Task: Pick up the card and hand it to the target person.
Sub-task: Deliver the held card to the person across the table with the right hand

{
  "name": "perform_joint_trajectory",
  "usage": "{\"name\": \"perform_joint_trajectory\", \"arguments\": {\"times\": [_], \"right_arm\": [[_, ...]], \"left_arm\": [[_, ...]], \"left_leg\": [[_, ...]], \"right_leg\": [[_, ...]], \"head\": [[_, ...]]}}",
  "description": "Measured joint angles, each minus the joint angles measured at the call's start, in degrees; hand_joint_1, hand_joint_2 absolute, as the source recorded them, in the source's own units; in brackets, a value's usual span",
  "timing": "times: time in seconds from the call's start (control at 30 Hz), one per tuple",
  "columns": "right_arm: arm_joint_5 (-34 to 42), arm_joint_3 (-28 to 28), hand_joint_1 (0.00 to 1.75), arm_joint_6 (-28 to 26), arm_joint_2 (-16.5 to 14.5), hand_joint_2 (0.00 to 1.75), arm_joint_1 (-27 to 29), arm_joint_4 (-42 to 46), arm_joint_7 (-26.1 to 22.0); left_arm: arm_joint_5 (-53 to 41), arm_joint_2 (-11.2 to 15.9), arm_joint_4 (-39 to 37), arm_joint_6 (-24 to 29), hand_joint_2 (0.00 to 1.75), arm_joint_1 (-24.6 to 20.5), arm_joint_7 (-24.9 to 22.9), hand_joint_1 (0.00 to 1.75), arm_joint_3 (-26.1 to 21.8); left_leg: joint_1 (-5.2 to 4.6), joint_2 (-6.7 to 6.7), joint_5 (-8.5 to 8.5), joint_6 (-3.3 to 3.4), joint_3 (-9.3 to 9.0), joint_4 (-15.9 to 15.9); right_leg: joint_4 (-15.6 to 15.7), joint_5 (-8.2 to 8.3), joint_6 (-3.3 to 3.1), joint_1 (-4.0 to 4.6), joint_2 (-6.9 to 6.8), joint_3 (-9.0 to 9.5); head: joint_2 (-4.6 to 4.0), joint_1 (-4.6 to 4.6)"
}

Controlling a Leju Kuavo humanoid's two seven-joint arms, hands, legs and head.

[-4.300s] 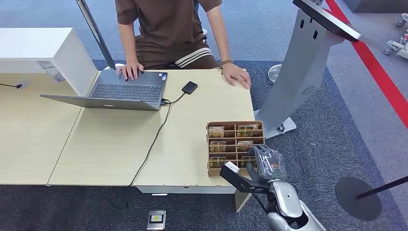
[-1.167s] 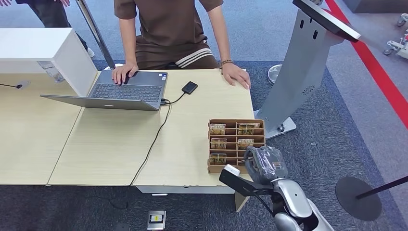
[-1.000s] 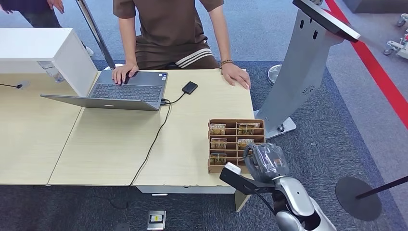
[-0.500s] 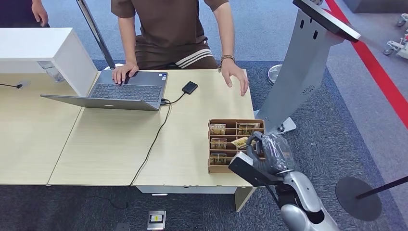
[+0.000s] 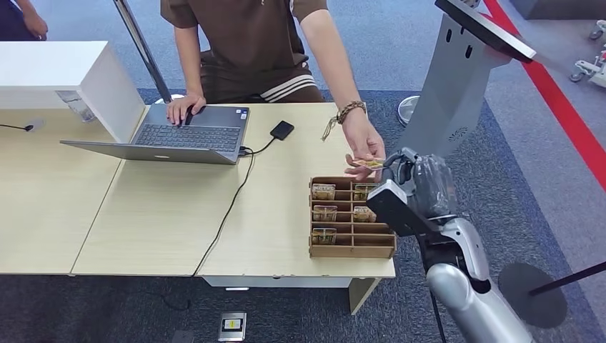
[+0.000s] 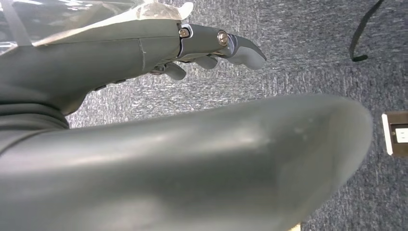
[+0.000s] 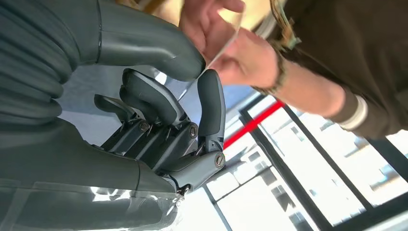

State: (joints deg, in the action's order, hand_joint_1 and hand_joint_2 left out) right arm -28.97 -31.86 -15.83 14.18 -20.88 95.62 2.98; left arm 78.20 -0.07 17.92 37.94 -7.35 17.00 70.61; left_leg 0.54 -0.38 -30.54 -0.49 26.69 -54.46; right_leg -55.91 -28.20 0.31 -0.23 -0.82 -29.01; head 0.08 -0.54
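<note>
Item: right hand [image 5: 421, 187], grey, wrapped in clear film, raised beyond the counter's corner. Its thumb and one dark finger [image 7: 211, 98] pinch the edge of a thin yellowish printed card [image 5: 369, 164]; the pinch keeps the card level and reachable.

Item: the card, held in the air above the far end of the box, between the robot's fingers and the person's outstretched hand [image 5: 364, 146], bracelet at wrist. That hand's fingers also close on the card. Judgement: handover in progress, release not yet made.

Item: left hand [image 6: 211, 45], hanging over grey carpet, fingers loosely extended, holding nothing.

Item: brown slotted cardboard box [image 5: 350, 250], at the near right corner of the counter, more cards standing in its compartments.

Surface: pale wood-grain counter [image 5: 164, 214], carrying an open grey laptop [image 5: 187, 134], its black cable and a small black adapter [image 5: 281, 129].

Room: blue-grey carpet, red floor stripe [image 5: 564, 107], grey kiosk stand [image 5: 457, 93], white cabinet [image 5: 64, 71].
</note>
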Motion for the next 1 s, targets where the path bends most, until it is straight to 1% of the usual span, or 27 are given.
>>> {"name": "perform_joint_trajectory", "arguments": {"times": [0.17,0.23,0.27,0.3,0.37,0.4,0.43,0.63,0.8,0.9,1.0], "right_arm": [[-0.1,-0.3,1.61,-1.1,-1.3,1.75,-4.4,-2.6,-1.1],[-0.2,-0.6,1.61,-1.0,-2.0,1.75,-5.8,-3.8,-1.3],[-0.4,-0.8,1.54,-1.0,-2.3,1.75,-6.4,-4.3,-1.4],[-0.6,-0.9,1.25,-0.9,-2.6,1.75,-6.9,-4.8,-1.5],[-1.0,-1.2,0.44,-0.7,-3.1,1.75,-7.8,-5.6,-1.7],[-1.2,-1.4,0.1,-0.5,-3.3,1.75,-8.1,-6.0,-1.7],[-1.3,-1.6,0.0,-0.2,-3.5,1.75,-8.3,-6.4,-1.7],[-2.2,-2.8,0.0,1.1,-4.3,1.75,-9.0,-8.4,-1.6],[-2.0,-3.8,0.0,3.1,-4.3,1.75,-9.1,-9.5,-0.5],[-0.1,-4.2,0.0,5.1,-4.2,1.75,-9.1,-9.6,0.3],[4.2,-4.6,0.0,7.3,-3.8,1.75,-8.7,-9.6,0.9]], "left_arm": [[0.0,0.0,0.0,0.2,0.0,-0.1,0.1,0.0,0.2],[0.0,0.0,0.0,0.4,0.0,-0.1,-0.1,0.0,0.2],[0.1,0.0,0.0,0.5,0.0,-0.1,-0.3,0.0,0.2],[0.1,0.0,0.0,0.6,0.0,-0.1,-0.4,0.0,0.2],[0.3,-0.1,0.0,0.7,0.0,-0.1,-0.7,0.0,0.2],[0.4,-0.2,0.0,0.8,0.0,-0.2,-0.8,0.0,0.2],[0.5,-0.2,0.0,0.9,0.0,-0.2,-0.9,0.0,0.2],[0.9,-0.4,0.0,1.0,0.0,-0.2,-1.0,0.0,0.2],[1.1,-0.4,0.0,1.0,0.0,-0.2,-0.9,0.0,0.2],[1.3,-0.4,0.0,1.0,0.0,-0.2,-0.8,0.0,0.2],[1.8,-0.4,0.0,1.0,0.0,-0.2,-0.7,0.0,0.2]], "left_leg": [[0.0,0.0,0.01,0.0,0.01,0.0],[0.0,-0.02,0.03,0.0,0.03,0.0],[0.0,-0.02,0.03,0.0,0.03,0.0],[0.0,-0.02,0.04,0.0,0.03,0.0],[0.01,-0.02,0.04,0.0,0.04,0.0],[0.01,-0.03,0.04,0.0,0.04,0.0],[0.01,-0.03,0.04,0.0,0.05,0.0],[0.0,-0.02,0.03,0.0,0.05,0.0],[0.0,-0.02,0.04,0.0,0.03,0.0],[0.0,-0.02,0.04,0.0,0.03,0.0],[0.01,-0.02,0.04,0.0,0.02,0.0]], "right_leg": [[0.0,0.0,0.0,0.0,0.0,-0.01],[0.0,0.0,0.0,0.0,0.0,-0.02],[0.0,0.0,0.0,0.0,0.0,-0.03],[0.0,0.0,0.0,0.0,0.0,-0.03],[0.0,0.0,-0.01,0.0,0.0,-0.03],[0.0,0.0,-0.01,0.0,0.0,-0.03],[0.0,0.0,-0.01,0.0,0.0,-0.03],[0.0,0.0,0.0,0.0,0.0,-0.03],[0.0,0.0,0.0,0.0,0.0,-0.04],[0.0,0.0,-0.01,0.0,0.0,-0.05],[0.0,0.0,-0.01,0.0,0.0,-0.06]], "head": [[0.0,0.01],[0.01,0.0],[0.01,0.0],[0.01,-0.01],[0.01,-0.01],[0.0,-0.01],[0.0,-0.01],[0.01,-0.01],[0.01,0.0],[0.0,-0.01],[0.0,-0.01]]}}
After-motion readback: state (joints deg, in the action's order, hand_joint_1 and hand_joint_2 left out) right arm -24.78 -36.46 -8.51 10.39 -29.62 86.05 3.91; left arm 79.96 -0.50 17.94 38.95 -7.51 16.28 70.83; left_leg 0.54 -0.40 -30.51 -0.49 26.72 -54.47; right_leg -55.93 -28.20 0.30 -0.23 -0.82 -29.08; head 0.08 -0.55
